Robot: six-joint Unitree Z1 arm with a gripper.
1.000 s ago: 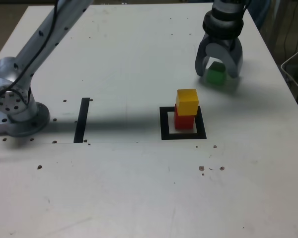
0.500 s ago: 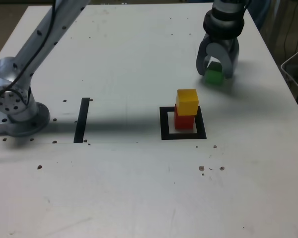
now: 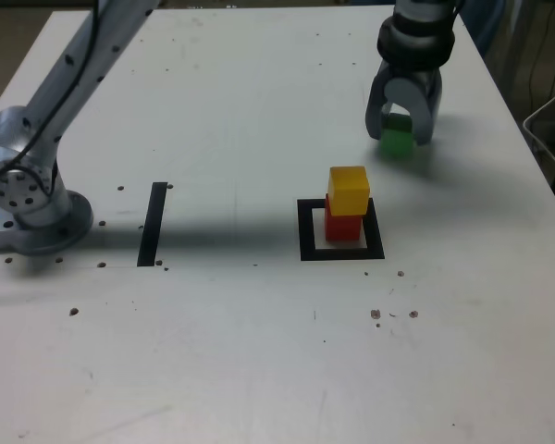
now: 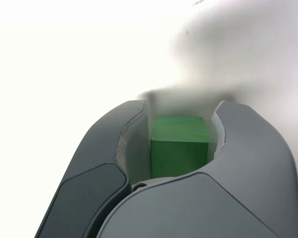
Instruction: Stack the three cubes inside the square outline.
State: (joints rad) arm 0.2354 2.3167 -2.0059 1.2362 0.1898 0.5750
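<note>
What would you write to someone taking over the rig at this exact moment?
Gripper: closed on the green cube, one jaw on either side; whether the cube is off the table I can't tell.
Red cube: inside the square outline.
Yellow cube: on top of the red one.
Done: two of the three cubes stacked in the outline.
Left: bring the green cube over, set it on the yellow one, release and back away. I'd go gently, as a bump could probably topple the stack.
</note>
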